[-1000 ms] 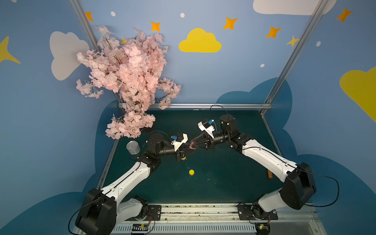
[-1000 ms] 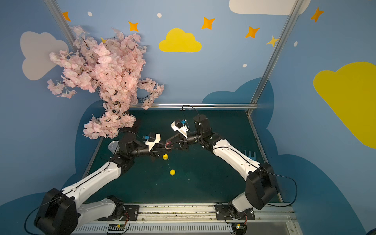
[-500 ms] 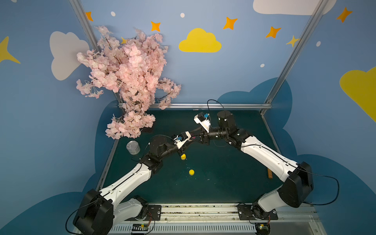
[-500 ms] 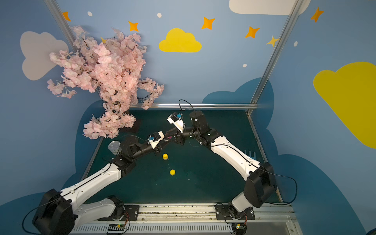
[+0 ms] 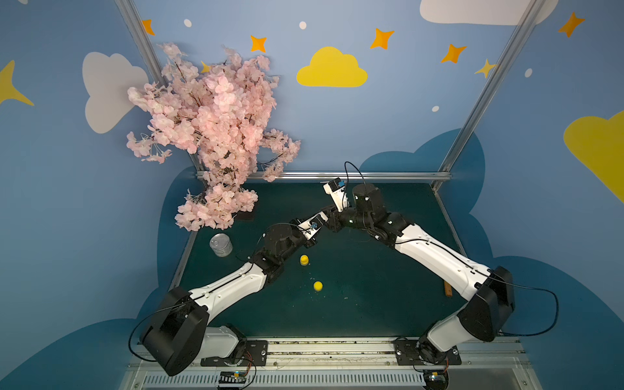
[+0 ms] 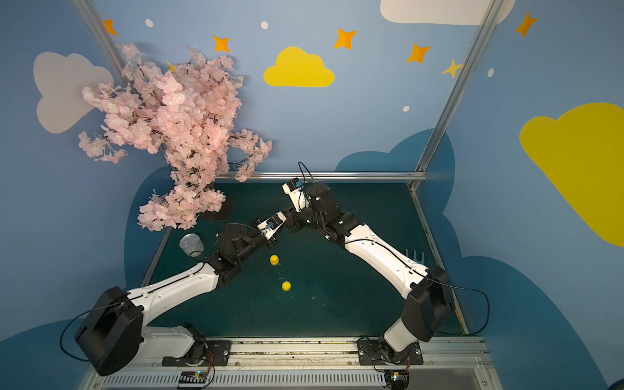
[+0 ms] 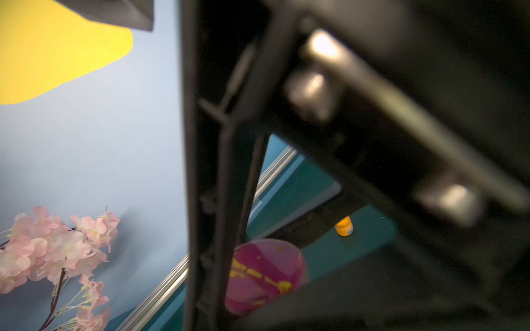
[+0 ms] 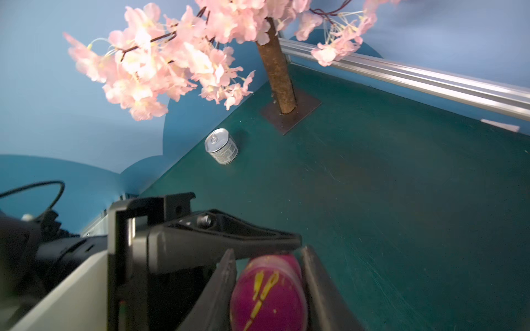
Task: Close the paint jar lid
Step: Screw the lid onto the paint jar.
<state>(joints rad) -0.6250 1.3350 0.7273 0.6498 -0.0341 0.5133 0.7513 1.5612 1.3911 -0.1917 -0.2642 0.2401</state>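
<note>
your right hand [image 8: 269,259] is pinching the magenta paint jar [image 8: 268,295] by its sides and holding it in the air above the table [image 5: 371,297]. your left hand [image 8: 286,240] is pressing its fingers together, and its tip is meeting the jar's upper end. the lid is not showing clearly, so its seating cannot be confirmed. judging by this, closing is underway; final tightening and release are remaining.
</note>
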